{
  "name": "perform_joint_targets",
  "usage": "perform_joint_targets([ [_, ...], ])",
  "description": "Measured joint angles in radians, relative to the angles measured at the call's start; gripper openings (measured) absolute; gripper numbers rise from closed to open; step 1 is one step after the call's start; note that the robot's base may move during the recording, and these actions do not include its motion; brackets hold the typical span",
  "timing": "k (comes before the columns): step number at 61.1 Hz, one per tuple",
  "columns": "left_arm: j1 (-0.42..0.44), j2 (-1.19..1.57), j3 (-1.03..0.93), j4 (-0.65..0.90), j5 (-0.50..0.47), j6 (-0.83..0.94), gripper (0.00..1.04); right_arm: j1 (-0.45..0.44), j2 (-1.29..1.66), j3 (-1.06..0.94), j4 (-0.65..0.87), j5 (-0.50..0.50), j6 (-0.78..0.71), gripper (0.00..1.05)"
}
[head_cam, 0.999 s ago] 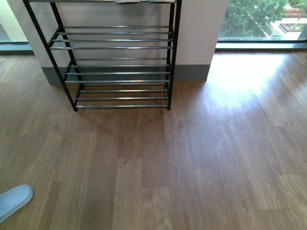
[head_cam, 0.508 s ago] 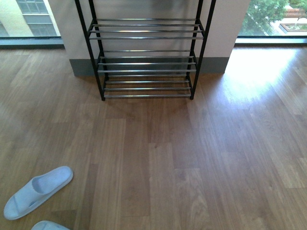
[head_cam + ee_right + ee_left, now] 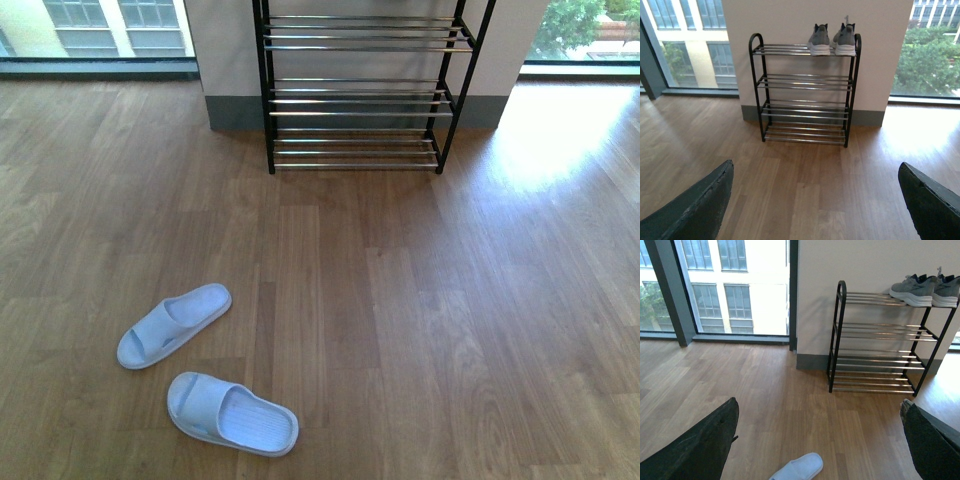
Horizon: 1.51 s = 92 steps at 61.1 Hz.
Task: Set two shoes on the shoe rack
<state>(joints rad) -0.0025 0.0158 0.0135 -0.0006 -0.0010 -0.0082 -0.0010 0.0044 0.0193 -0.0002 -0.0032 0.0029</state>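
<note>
Room: wood floor (image 3: 420,300) in planks, with a sun patch to the right; a strip of white wall (image 3: 790,20) stands between tall windows (image 3: 740,285).
Left gripper (image 3: 819,407): jaws spread wide with nothing between them. Its dark fingers (image 3: 705,445) frame both edges of the wrist view.
Right gripper (image 3: 815,167): likewise wide apart and empty.
Why open: judged as readiness for a pick, since nothing is in hand and the loose shoes lie on the floor.
Arm pose: neither arm shows in the front view. Both wrist cameras look out over the floor toward the rack, so the arms are probably raised and drawn back, though the joints are out of sight.
Near slipper (image 3: 232,413): pale blue, sole down, on the floor to the front left.
Far slipper (image 3: 172,325): just beyond the near one, apart from it and at an angle to it. One slipper end also shows in the left wrist view (image 3: 797,468).
Shoe rack (image 3: 355,100): against the wall, well apart from the slippers, its lower tiers bare.
Grey sneakers (image 3: 832,40): on the top tier at the right end, side by side, heels toward the room.
Task state: the sneakers look shelved, so the slippers are judged the pair left to place.
Next move: both slippers lie left of centre, so the left arm seems the nearer reach.
</note>
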Motion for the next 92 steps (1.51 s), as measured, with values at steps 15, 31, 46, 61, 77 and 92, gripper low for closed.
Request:
perform_joint_targets([
  [15,0.000,0.000,0.000,0.000,0.000,0.000,0.95,0.000,0.000,0.000,0.000,0.001,0.000,0.95],
  [31,0.000,0.000,0.000,0.000,0.000,0.000,0.95,0.000,0.000,0.000,0.000,0.003,0.000,0.95],
  [46,0.000,0.000,0.000,0.000,0.001,0.000,0.95,0.000,0.001,0.000,0.000,0.003,0.000,0.95],
  [61,0.000,0.000,0.000,0.000,-0.001,0.000,0.95,0.000,-0.001,0.000,0.000,0.006,0.000,0.95],
  [77,0.000,0.000,0.000,0.000,-0.002,0.000,0.95,0.000,0.000,0.000,0.000,0.000,0.000,0.95],
  [92,0.000,0.000,0.000,0.000,0.000,0.000,0.95,0.000,0.000,0.000,0.000,0.003,0.000,0.95],
])
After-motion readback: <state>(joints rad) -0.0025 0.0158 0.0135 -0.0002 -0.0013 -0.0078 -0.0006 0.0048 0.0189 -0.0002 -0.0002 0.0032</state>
